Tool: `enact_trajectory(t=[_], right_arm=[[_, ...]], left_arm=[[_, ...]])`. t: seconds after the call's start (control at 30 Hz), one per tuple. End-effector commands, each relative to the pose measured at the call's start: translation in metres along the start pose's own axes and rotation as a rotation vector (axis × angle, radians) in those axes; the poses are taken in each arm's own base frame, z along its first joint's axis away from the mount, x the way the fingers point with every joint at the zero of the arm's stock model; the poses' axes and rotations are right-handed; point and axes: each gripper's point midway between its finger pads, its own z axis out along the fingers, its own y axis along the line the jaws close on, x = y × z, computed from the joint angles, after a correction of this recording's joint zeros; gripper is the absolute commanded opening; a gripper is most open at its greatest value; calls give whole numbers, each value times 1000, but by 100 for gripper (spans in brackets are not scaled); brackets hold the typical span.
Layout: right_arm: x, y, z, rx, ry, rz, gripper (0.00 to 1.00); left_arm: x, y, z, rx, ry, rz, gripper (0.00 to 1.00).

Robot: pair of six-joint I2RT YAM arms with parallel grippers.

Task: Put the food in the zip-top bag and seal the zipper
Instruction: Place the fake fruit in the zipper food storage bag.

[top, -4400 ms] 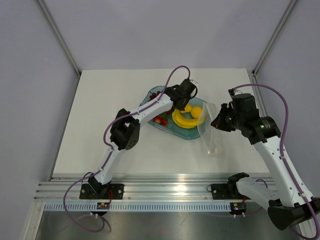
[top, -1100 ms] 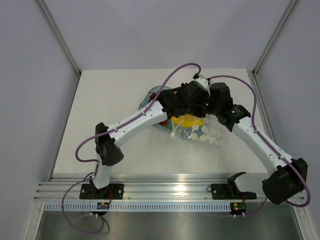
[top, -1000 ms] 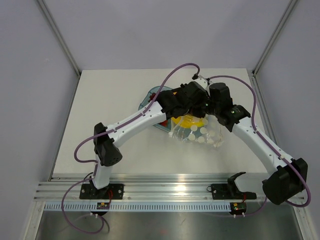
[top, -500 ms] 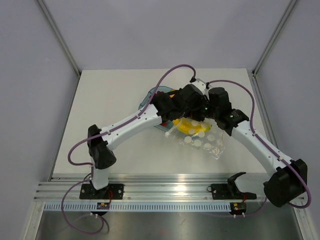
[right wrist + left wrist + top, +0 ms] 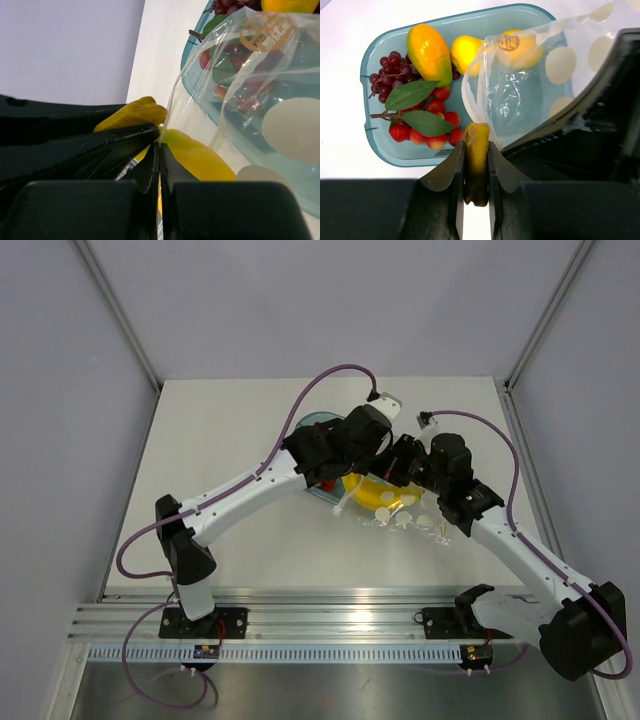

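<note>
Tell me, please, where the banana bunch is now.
Left wrist view: the banana bunch is pinched in the left gripper at the mouth of the zip-top bag, beside the strawberries.

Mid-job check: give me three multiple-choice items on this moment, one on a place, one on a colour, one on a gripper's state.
1. Where are the strawberries? A) inside the bag B) in the teal tray C) on the table
2. What colour is the fruit held by the left gripper? A) red B) green C) yellow
3. The right gripper is: A) shut on the zip-top bag edge B) wide open C) shut on a strawberry
Key: 1 B, they lie in the tray; 2 C, it pinches a yellow banana; 3 A, its jaws are closed on clear film.
</note>
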Motion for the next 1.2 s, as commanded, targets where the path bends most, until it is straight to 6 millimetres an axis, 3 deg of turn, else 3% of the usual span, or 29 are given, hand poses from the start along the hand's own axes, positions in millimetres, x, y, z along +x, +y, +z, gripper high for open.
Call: enact_trajectory(t=[0.0,0.33,0.83,1.03,1.07,1.13,1.17], right_arm=[[-23,36,-11,-149,-128,-39,0],[-32,44,-30,-247,-263,-41,0],[-35,52,-17,-392,-309,-46,0],[-33,49,-21,-393,-324,-38,0],[-35,48,-22,-390,-331,-43,0],[-36,47,-20,-386,-331,-45,0],[-37,46,-20,-385,-334,-47,0]], left_arm=[[-21,-6,-11,71,-76,-85,0],[-14,-2,1,126,-53,-133,0],[-33,-13,-5,339,-106,-297,0],[-21,-17,8,346,-60,-294,0],[-21,-16,10,342,-57,-291,4],[-23,-13,15,342,-44,-294,26],[-23,-11,15,342,-40,-289,30]])
